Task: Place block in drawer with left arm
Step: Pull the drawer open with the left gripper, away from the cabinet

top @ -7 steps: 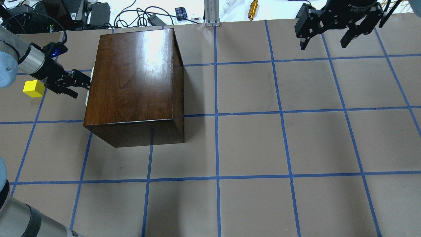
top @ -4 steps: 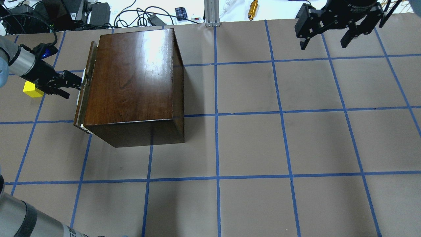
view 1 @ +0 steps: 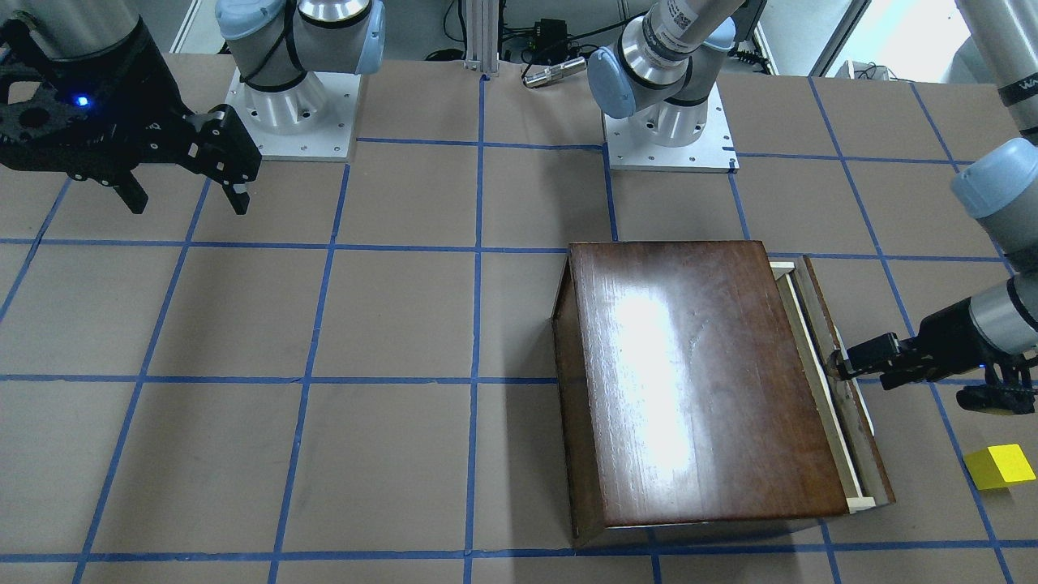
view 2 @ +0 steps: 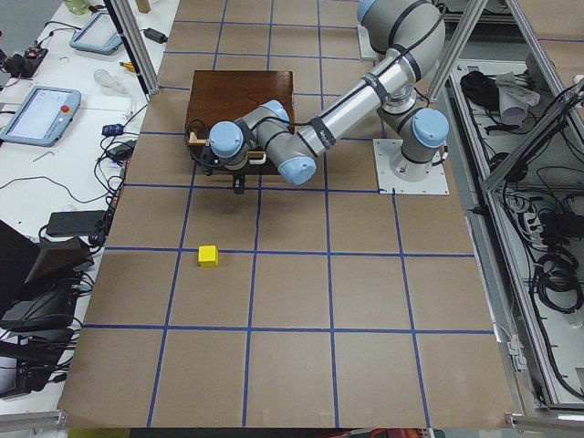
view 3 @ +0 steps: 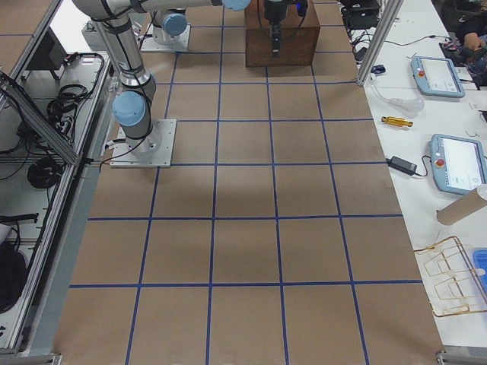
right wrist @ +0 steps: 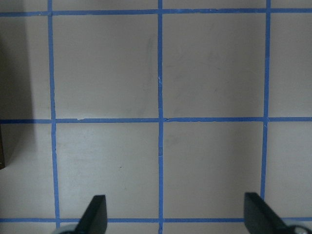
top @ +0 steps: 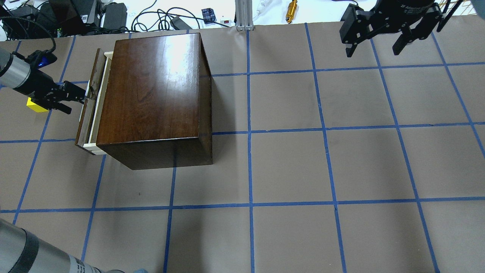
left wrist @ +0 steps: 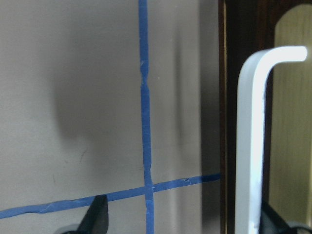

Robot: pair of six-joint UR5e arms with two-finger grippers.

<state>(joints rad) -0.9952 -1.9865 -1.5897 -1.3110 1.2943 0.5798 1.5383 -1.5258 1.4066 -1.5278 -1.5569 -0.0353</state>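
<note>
Observe the left arm (view 2: 347, 119). It reaches out from its base with the forearm extended. The wrist is turned so that the tool axis lies near vertical, low over the table (top: 288, 167). The left gripper (left wrist: 185, 217) has its jaws spread; you see one fingertip near each lower corner of the left wrist view.

Observe the right arm (view 3: 125, 53). Its upper link rises steeply from the base, and the wrist points straight down. The right gripper (top: 372, 51) hangs above the table without touching it, jaws spread wide.
</note>
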